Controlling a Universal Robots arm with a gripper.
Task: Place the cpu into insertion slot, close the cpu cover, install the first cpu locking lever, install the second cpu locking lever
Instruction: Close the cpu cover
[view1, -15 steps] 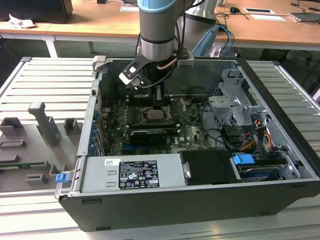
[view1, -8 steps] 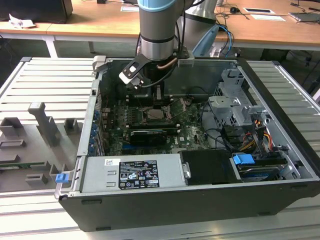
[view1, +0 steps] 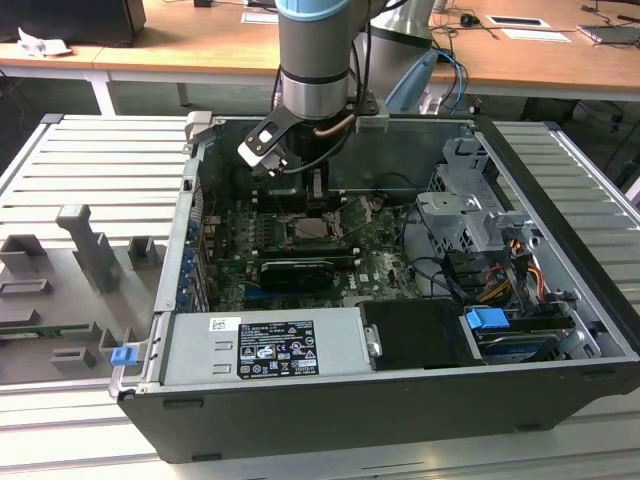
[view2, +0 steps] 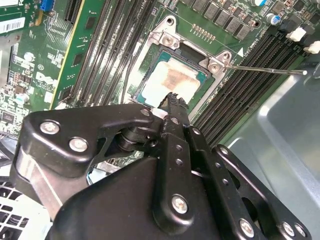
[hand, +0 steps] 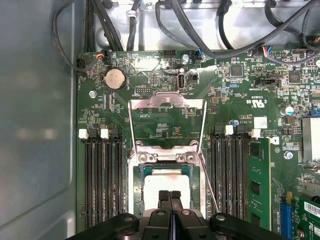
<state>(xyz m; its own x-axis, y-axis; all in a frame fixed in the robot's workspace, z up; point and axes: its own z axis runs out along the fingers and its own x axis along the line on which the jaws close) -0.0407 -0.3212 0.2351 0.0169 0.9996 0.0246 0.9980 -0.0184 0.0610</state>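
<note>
Hovering low over the motherboard (hand: 165, 127), the claw (hand: 169, 196) has both fingers pressed together with nothing between them; tips sit directly over the cpu (hand: 162, 177), contact unclear; cpu lies flat in the insertion slot (hand: 134, 190), its pale face smeared brownish in the second wrist view; cpu cover (hand: 167, 101) swung open, lying back past its hinge; thin locking lever (view2: 265, 69) angled free beside the memory slots (hand: 102, 180); open computer case (view1: 300, 420) rests on the slatted bench (view1: 80, 170).
</note>
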